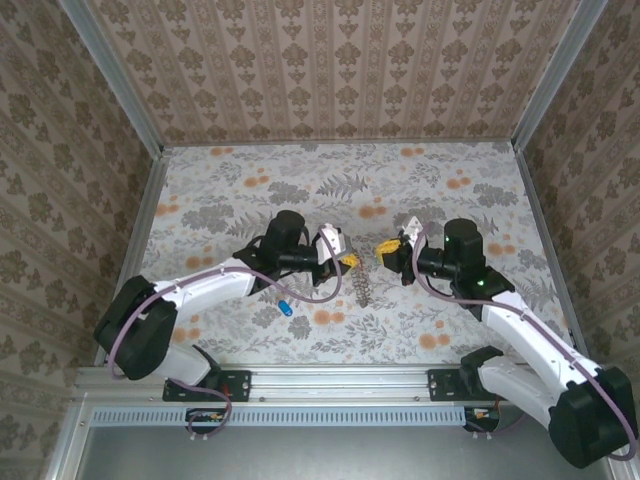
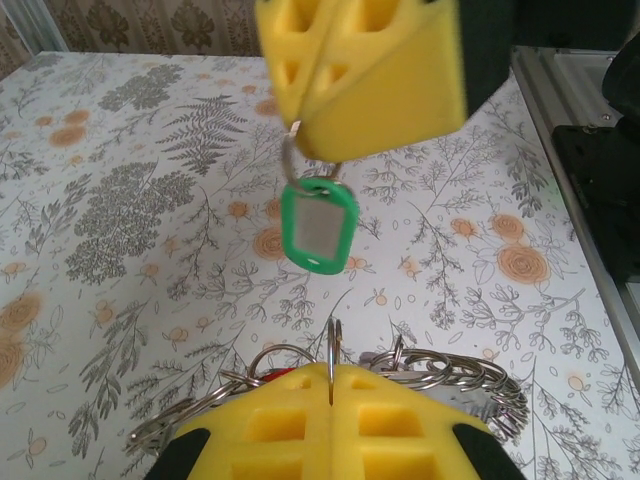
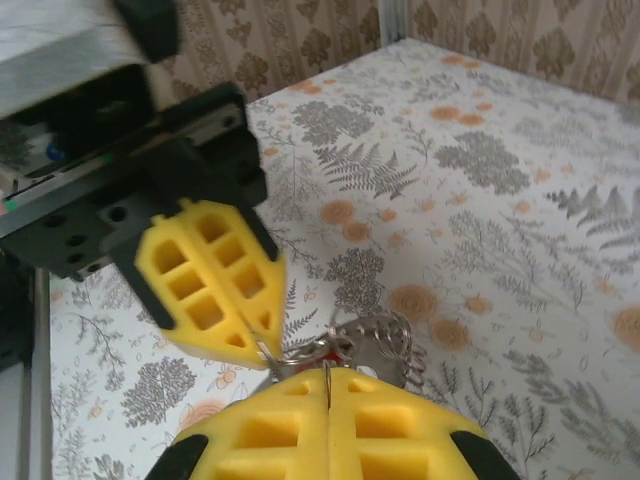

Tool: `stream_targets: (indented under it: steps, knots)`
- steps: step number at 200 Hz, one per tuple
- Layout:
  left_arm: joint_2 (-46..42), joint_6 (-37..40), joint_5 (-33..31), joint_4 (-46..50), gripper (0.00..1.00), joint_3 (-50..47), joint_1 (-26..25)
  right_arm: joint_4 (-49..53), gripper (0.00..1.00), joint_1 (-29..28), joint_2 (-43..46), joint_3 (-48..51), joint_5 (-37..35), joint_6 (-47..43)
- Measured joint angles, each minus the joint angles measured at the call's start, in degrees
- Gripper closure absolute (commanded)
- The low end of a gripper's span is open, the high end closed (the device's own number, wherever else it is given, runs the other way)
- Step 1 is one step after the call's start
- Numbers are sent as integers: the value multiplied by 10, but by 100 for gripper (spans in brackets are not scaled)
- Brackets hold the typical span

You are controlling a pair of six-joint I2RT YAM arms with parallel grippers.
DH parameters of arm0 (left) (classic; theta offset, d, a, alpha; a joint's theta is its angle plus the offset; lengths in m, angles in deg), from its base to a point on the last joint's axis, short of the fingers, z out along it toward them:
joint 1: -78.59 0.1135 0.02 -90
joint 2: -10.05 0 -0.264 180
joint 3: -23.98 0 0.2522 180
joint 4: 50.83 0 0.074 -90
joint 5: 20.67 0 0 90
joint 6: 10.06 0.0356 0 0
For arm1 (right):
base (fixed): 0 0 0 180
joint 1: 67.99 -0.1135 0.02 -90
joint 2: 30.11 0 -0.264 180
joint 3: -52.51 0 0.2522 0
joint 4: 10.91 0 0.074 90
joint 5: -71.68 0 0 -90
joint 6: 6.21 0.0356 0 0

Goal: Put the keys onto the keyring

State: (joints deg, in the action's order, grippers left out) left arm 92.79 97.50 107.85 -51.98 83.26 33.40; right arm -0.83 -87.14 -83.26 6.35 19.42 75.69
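From above, the 2 arms meet over the middle of the floral table [image 1: 250, 180], the left gripper [image 1: 343, 261] and the right gripper [image 1: 385, 251] tip to tip with a narrow gap between them. The keyring [image 1: 362, 285], a bundle of thin silvery loops, sits just below that gap on the near side. A blue key [image 1: 285, 307] lies on the table beside the left forearm, apart from both grippers. Both grippers are well apart from the side walls and the far wall [image 1: 340, 70]; the metal rail [image 1: 330, 381] at the near edge is closer. In the left wrist view, the left gripper [image 2: 331, 372] has its yellow fingers pressed together on 1 thin loop of the keyring [image 2: 440, 372], which rises edge-on from the seam while the rest fans out behind the fingers. Above, the right gripper [image 2: 308, 148] pinches the small wire loop of a green key [image 2: 318, 228], which dangles between the 2 grippers – close to the keyring, not touching it. The table's right edge and rail run just beside. In the right wrist view, the right gripper [image 3: 327, 380] is closed, and the left gripper [image 3: 262, 338] meets the keyring [image 3: 378, 335] at its tip – patterned table stretches far and right.
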Motion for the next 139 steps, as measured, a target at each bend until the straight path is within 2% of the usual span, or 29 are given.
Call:
stream_targets:
  steps: [56, 139]
  knots:
    - [24, -13, -17, -59, 100, 0, -11, 5, 100, -25, 12, 3, 0, -57]
    - [34, -31, -43, -110, 100, -5, -14, -18, 100, -44, -29, 7, -41, -52]
